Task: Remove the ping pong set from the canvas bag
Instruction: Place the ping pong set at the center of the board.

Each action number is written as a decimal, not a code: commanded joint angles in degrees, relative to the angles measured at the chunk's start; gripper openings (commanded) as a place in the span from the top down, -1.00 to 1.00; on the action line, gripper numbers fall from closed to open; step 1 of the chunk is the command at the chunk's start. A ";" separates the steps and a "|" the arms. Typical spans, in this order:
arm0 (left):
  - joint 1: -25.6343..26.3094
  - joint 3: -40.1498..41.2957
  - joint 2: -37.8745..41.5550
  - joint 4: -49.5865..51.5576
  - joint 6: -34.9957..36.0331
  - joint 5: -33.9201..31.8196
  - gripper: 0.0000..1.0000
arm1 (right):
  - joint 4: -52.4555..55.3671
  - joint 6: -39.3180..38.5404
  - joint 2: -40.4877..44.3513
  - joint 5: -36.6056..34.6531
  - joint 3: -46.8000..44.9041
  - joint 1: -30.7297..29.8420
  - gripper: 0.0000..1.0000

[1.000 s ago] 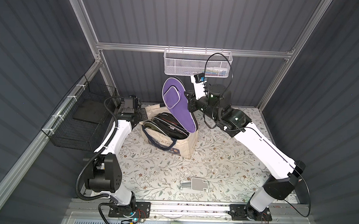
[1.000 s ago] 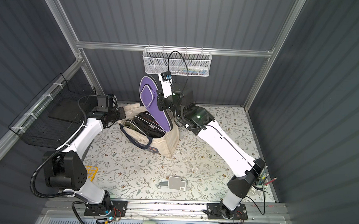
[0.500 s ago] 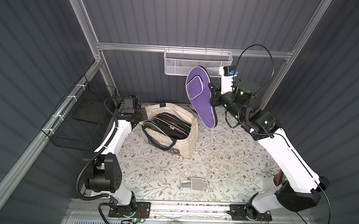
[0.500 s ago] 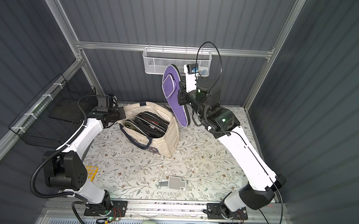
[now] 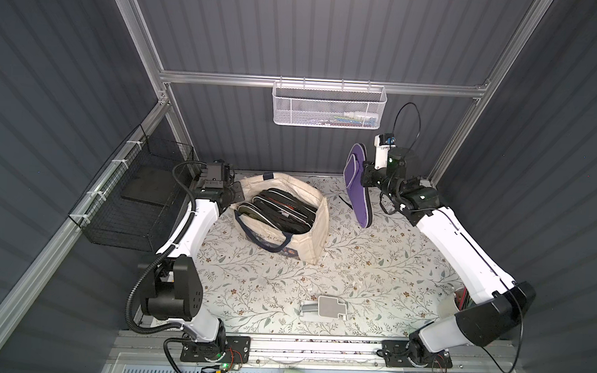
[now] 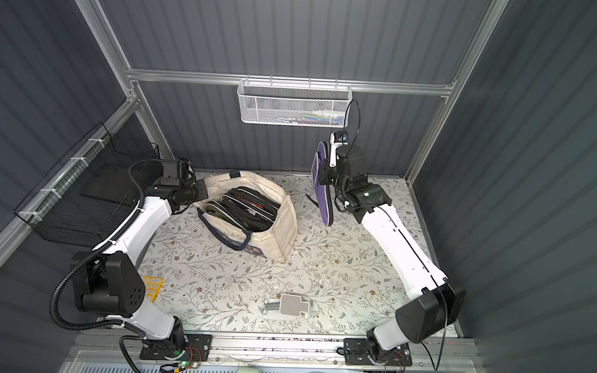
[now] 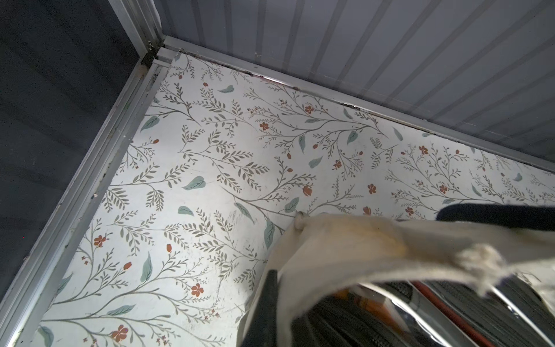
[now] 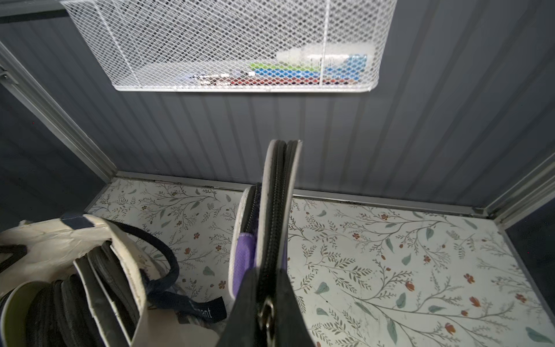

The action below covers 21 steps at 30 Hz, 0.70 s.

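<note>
The ping pong set (image 5: 358, 187), a purple paddle-shaped zip case, is out of the canvas bag (image 5: 317, 230), so the step in hand looks like the carry-away and set-down rather than the extraction. Nearest the arm bases, a small grey bracket (image 5: 324, 306) lies alone on the floral table (image 5: 373, 268), well apart from everything else. Further back the canvas bag stands open-mouthed with several dark zipped cases (image 5: 278, 209) inside it. The left gripper (image 5: 235, 193) is clenched on the bag's rim on the side away from the other arm, and the left wrist view shows the cream canvas edge (image 7: 360, 240) drawn taut just in front of the camera. To the right of the bag and clear of it, the right gripper (image 5: 364, 176) is clamped on the zipped edge of the set. The case hangs nearly upright, edge-on in the right wrist view (image 8: 276, 210). Whether its lower tip touches the table cannot be told. Behind it a white mesh basket (image 5: 327, 106) hangs on the back wall. The next move probably calls for lowering the case onto bare table beside the bag, tilting it flat so it does not topple, then releasing. The left gripper's hold matters less now that the set is clear of the bag.
</note>
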<state>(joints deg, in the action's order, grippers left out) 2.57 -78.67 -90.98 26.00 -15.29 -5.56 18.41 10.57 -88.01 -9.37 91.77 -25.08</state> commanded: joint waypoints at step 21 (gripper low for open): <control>-1.60 -3.84 0.81 3.96 0.61 -3.65 1.00 | -13.35 18.96 -31.33 19.11 16.35 8.42 1.00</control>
<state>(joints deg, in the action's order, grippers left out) 2.24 -80.95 -90.98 29.15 -15.27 -6.87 8.73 25.19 -117.99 6.37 104.68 -17.65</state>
